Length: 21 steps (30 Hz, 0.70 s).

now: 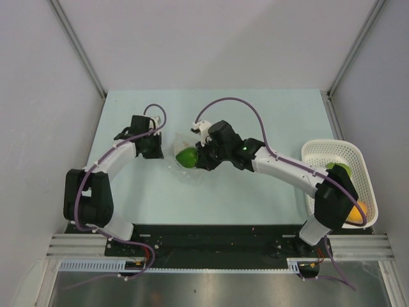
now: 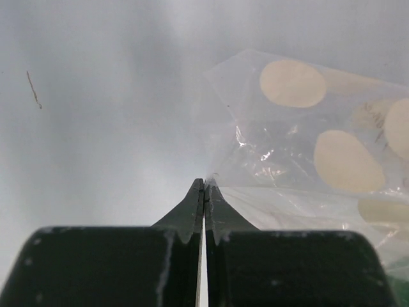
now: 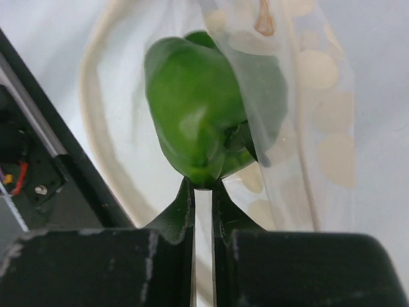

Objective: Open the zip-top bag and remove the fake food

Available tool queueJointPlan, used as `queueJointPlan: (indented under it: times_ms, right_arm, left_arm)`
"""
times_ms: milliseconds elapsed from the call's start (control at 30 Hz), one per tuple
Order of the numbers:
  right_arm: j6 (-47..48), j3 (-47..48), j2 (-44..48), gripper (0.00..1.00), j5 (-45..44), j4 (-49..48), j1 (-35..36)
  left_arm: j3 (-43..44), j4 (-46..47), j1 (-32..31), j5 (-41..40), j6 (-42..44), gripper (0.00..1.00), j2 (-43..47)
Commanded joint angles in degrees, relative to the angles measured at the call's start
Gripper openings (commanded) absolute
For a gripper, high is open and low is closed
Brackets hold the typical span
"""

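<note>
pale green worktop (image 1: 255, 115) w/ grey walls (image 1: 211, 38); left end effector (image 2: 204, 184) pinching bag (image 2: 300, 173) edge, right end effector (image 3: 203, 187) pinching grn pepper (image 3: 192, 121).

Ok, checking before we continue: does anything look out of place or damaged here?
Only a thin dark strand on the table near the zip-top bag, maybe a fibre or scratch. Nothing looks spilled or torn.
</note>
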State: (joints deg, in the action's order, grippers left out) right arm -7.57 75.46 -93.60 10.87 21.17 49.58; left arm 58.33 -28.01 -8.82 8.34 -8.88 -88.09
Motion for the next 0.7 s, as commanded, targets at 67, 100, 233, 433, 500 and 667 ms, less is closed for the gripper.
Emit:
queueJointPlan:
  times_ms: [67, 100, 233, 433, 500, 667]
  right_arm:
    - [-3.5, 0.65, 9.83, 0.0, -4.01, 2.38, 0.6]
    - [-3.76, 0.65, 10.36, 0.0, -4.71, 2.3, 0.69]
    - [-3.77, 0.65, 13.26, 0.0, -8.06, 2.39, 0.78]
    - [-3.15, 0.65, 18.45, 0.0, -13.16, 6.16, -0.71]
    - [-2.89, 0.57, 20.82, 0.0, -13.95, 7.66, -1.5]
    - [-2.01, -0.22, 21.01, 0.01, -8.88, 7.4, -2.65]
  left_arm:
    - [0.65, -0.12, 4.78, -6.93, 4.67, 0.0, 1.96]
    - [0.04, 0.06, 4.78, -6.93, 4.41, 0.0, 2.66]
    - [-1.9, 1.38, 5.21, -5.61, 2.56, 0.0, 3.46]
    - [-2.43, 1.38, 6.36, -6.49, 2.56, 0.0, 3.72]
    - [-2.69, 1.38, 7.23, -5.97, 2.56, 0.0, 3.81]
    - [-3.39, 1.99, 7.59, -3.6, 3.43, 0.0, 4.86]
